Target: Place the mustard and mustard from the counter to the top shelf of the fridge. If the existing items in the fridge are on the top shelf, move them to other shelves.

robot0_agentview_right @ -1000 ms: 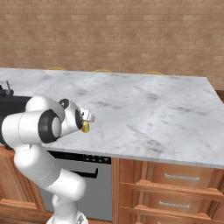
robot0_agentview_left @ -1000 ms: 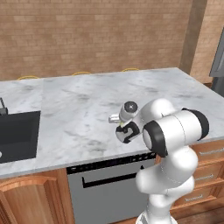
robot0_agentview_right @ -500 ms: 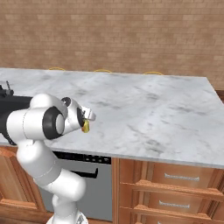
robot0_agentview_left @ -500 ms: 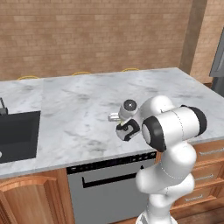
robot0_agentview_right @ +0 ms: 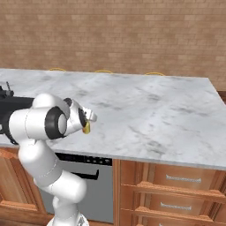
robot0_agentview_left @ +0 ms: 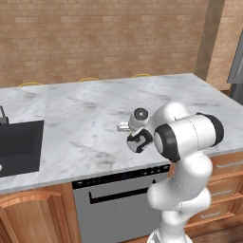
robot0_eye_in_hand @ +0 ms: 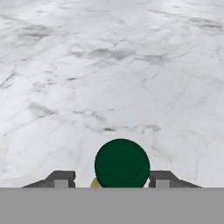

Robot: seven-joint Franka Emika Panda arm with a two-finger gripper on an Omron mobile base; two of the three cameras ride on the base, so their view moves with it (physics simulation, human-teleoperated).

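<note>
In the hand view, at the bottom centre of the frame, a mustard bottle (robot0_eye_in_hand: pixel 122 165) shows end-on as a round dark green cap with a rim of yellow peeking out beneath it. It sits between the two dark fingertips (robot0_eye_in_hand: pixel 59 178) of the gripper (robot0_eye_in_hand: pixel 111 179), one tip at each side of the cap. The tips stand just beside the cap, but whether they press on the bottle cannot be told, so neither can whether the hand grips it.

In the right base view, at left of centre, a sliver of the yellow bottle (robot0_agentview_right: pixel 87 128) hangs under the white hand, over the near part of the counter (robot0_agentview_right: pixel 145 110). In the left base view the hand (robot0_agentview_left: pixel 137 135) sits at the middle of the frame, above the marble near its front edge.

Past the bottle, veined marble fills the upper hand view. Further off, a dark sink (robot0_agentview_left: pixel 19 147) lies at the left edge of the left base view, and a brick wall (robot0_agentview_left: pixel 104 38) runs across the top of the frame.
</note>
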